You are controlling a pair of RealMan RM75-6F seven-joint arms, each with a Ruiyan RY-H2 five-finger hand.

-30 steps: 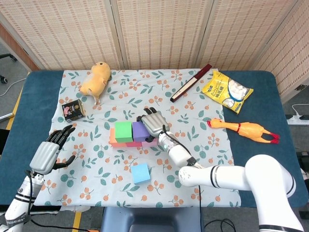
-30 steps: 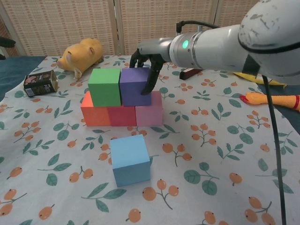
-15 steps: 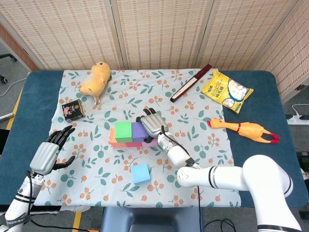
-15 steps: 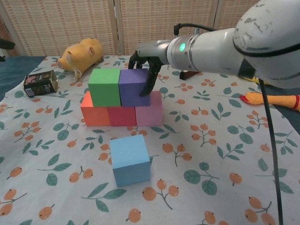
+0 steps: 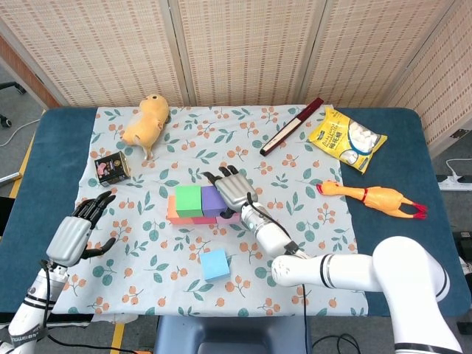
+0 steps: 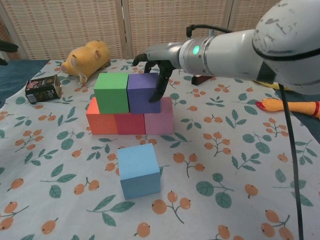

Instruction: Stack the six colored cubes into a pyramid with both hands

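Three cubes form a row on the floral cloth: orange [image 6: 100, 120], red [image 6: 131, 124], pink [image 6: 160, 120]. On top stand a green cube [image 6: 112, 92] and a purple cube [image 6: 143, 91], side by side. A light blue cube [image 6: 138, 169] lies alone in front of the stack. My right hand [image 6: 159, 65] hovers at the purple cube; its fingers [image 6: 140, 57] are spread above the cube's back and its thumb lies across the cube's front face, near the right edge. In the head view the right hand [image 5: 232, 189] is just right of the purple cube [image 5: 212, 199]. My left hand [image 5: 74, 232] hovers empty at the table's left edge, fingers apart.
A yellow plush hamster [image 5: 146, 122] and a small dark can [image 5: 112, 167] lie at the back left. A dark red stick [image 5: 291, 125], a yellow snack bag [image 5: 346, 138] and a rubber chicken [image 5: 372, 197] lie to the right.
The right hand's fingers have opened wider at the back of the purple cube, which stays in place on the stack. The left hand has not moved.
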